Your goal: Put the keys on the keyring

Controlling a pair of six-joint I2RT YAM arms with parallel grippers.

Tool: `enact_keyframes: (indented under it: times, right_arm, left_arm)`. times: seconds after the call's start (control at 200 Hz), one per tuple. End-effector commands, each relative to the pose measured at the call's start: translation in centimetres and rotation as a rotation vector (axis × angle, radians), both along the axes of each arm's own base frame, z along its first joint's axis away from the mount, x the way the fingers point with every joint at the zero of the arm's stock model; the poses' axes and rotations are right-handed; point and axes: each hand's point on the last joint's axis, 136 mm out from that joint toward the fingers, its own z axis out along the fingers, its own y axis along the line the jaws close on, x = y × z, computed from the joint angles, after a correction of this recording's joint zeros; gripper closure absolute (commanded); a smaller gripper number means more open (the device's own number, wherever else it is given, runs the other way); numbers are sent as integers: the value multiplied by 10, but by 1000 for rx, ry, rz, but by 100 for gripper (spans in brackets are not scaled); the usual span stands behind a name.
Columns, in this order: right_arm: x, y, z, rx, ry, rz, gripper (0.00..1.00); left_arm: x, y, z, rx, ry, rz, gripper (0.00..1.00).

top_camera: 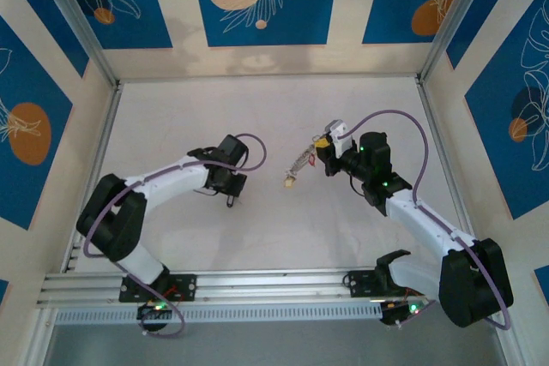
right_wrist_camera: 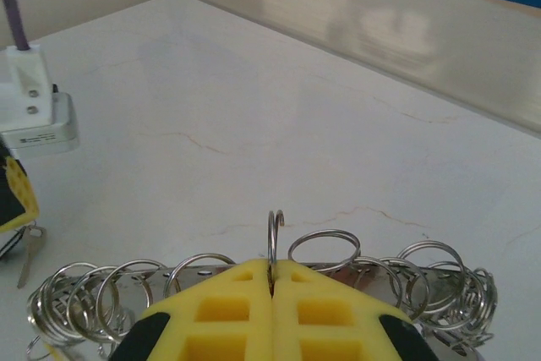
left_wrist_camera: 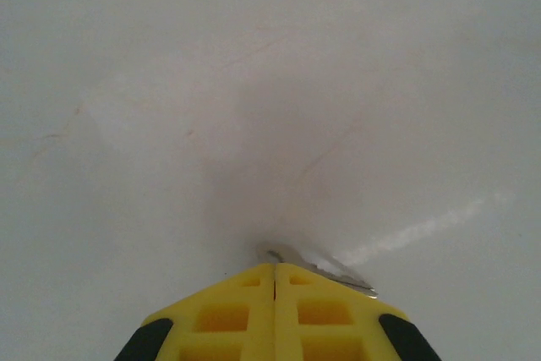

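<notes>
My right gripper [right_wrist_camera: 272,265] is shut on a thin silvery keyring [right_wrist_camera: 275,227] that stands edge-on between its yellow fingertips. The ring belongs to a metal strip [top_camera: 298,164] carrying several more wire rings [right_wrist_camera: 323,248], held well above the table. My left gripper [left_wrist_camera: 274,266] is shut, tip down close to the table, with a small silvery key [left_wrist_camera: 325,267] poking out to the right of its fingertips. From above, the left gripper [top_camera: 230,200] sits left of the strip and the right gripper [top_camera: 320,155] at its far end. In the right wrist view a key [right_wrist_camera: 29,249] hangs at the left edge.
The white table [top_camera: 274,237] is walled on three sides, with metal posts at the back corners [top_camera: 103,66]. A white camera block with a purple cable [right_wrist_camera: 34,116] stands at the left of the right wrist view. An aluminium rail [top_camera: 257,285] runs along the near edge.
</notes>
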Motion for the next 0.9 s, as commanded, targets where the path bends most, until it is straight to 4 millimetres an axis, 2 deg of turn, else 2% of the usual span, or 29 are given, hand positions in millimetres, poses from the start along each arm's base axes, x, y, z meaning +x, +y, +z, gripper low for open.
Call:
enact_keyframes:
  times: [0.0, 0.41, 0.58, 0.7, 0.895]
  right_arm:
    - [0, 5, 17, 10, -76, 24, 100]
    - [0, 5, 17, 9, -78, 28, 100]
    - [-1, 4, 17, 7, -77, 25, 100]
    - [-1, 4, 17, 9, -79, 26, 100]
    - [-1, 4, 18, 12, -81, 26, 100]
  left_arm:
    - [13, -5, -2, -26, 8, -5, 100]
    - [31, -5, -26, -65, 60, 55, 99]
    - [30, -8, -25, -99, 74, 72, 91]
    - [29, -1, -20, -89, 49, 98, 74]
    - [24, 3, -13, -92, 50, 118, 67]
